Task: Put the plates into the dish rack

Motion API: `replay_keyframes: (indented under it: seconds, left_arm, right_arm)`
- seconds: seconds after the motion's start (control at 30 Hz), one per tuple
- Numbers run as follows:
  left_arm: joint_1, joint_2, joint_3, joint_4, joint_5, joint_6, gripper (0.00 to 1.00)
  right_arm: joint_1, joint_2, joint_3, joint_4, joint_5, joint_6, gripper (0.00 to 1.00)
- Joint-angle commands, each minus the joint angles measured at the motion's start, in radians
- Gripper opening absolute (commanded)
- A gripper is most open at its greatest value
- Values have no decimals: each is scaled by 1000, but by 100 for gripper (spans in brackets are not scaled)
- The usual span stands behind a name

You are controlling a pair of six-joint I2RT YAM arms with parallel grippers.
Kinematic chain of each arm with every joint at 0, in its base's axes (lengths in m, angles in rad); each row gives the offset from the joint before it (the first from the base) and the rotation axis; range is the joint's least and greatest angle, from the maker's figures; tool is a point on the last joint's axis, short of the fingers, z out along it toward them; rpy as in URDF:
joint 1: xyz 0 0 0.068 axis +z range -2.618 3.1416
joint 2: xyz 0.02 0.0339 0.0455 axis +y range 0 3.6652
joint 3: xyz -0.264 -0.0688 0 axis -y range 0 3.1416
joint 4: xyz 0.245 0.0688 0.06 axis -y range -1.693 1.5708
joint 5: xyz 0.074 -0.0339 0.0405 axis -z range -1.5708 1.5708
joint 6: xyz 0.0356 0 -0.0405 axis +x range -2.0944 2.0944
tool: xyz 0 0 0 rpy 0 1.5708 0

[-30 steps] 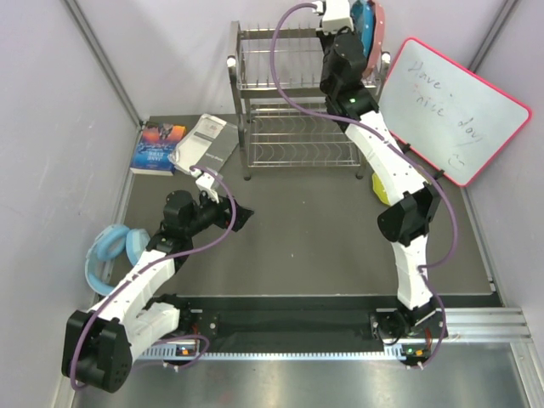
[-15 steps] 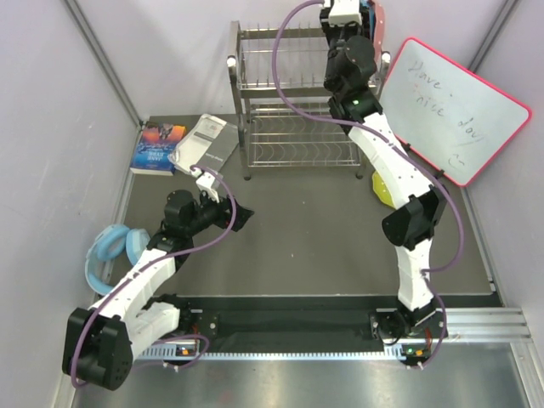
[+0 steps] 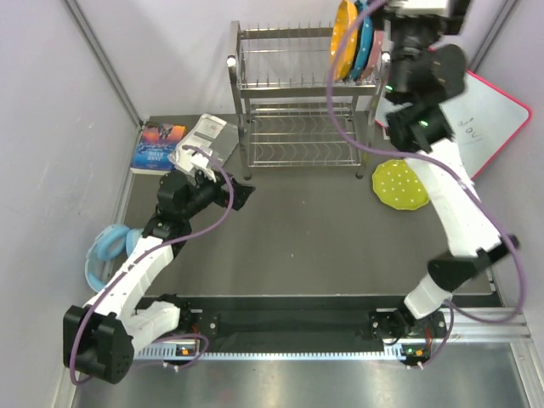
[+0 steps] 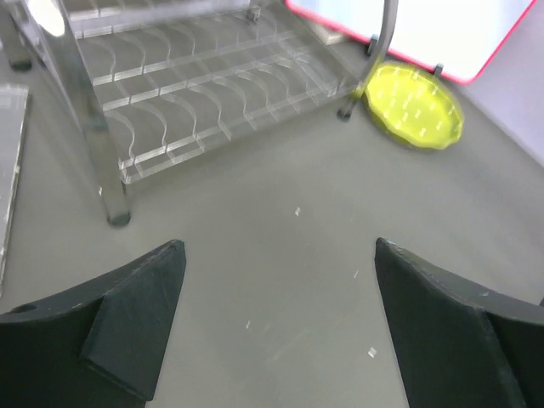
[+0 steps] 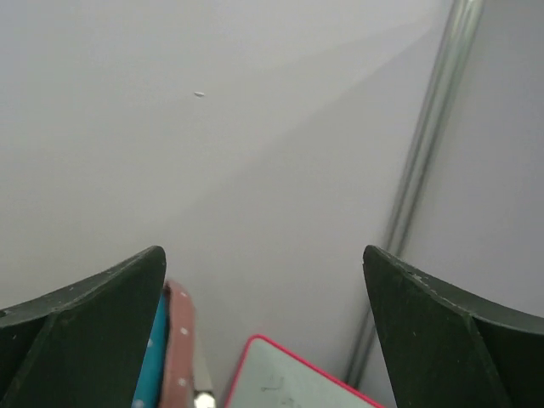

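The left arm's jaws (image 4: 276,253) are spread wide with nothing between them, well above the bare worktop (image 3: 306,242) and aimed at the foot of the dish rack (image 3: 289,140). Over the last second this arm has edged a little nearer the rack and picked nothing up.

The bigger change is on the right. A second ago the right arm was bent over the rack's top tier, covering the slots. It has now swung up and off to the right. Its jaws (image 5: 262,255) are released and empty, facing the back wall above the whiteboard (image 3: 489,115).

With the arm away, the top tier shows three plates standing on edge side by side at its right end: the orange plate (image 3: 343,38), the blue plate (image 3: 365,34) and the pink plate (image 3: 376,49). I read this as the third plate having just been let go.

Counted from left to right:
- one book (image 3: 159,146)
- one grey tray (image 3: 204,143)
- one rack holding three plates
- one yellow-green plate (image 3: 401,184), flat on the worktop by the rack's right foot
- one whiteboard

That makes four plates, three loaded and one to go. The right arm is the nearer one to take it.
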Motion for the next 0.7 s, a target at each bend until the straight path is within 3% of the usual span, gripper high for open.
replay_keyframes:
  seconds: [0.0, 0.13, 0.27, 0.3, 0.37, 0.53, 0.67]
  left_arm:
    - [-6, 32, 86, 79, 2, -30, 99]
    - [-40, 37, 77, 40, 1, -64, 99]
    - [-69, 47, 43, -22, -21, 0, 99]
    - [-75, 50, 39, -35, -28, 22, 99]
    - [-96, 58, 28, -72, -38, 91, 99]
    - [-104, 84, 42, -164, -68, 169, 99]
    - [-102, 103, 74, -236, -97, 197, 99]
  right_arm:
    - [-153, -264, -267, -243, -40, 50, 100]
    - [-359, -434, -502, -560, -219, 124, 100]
    - [-514, -582, -859, -725, -516, 14, 100]
    - [-588, -597, -904, -790, -561, -46, 100]
    - [-624, -582, -980, -844, -656, -97, 100]
    - [-752, -317, -891, -1023, -869, -145, 99]
    - [-770, -113, -768, -1111, -937, -240, 88]
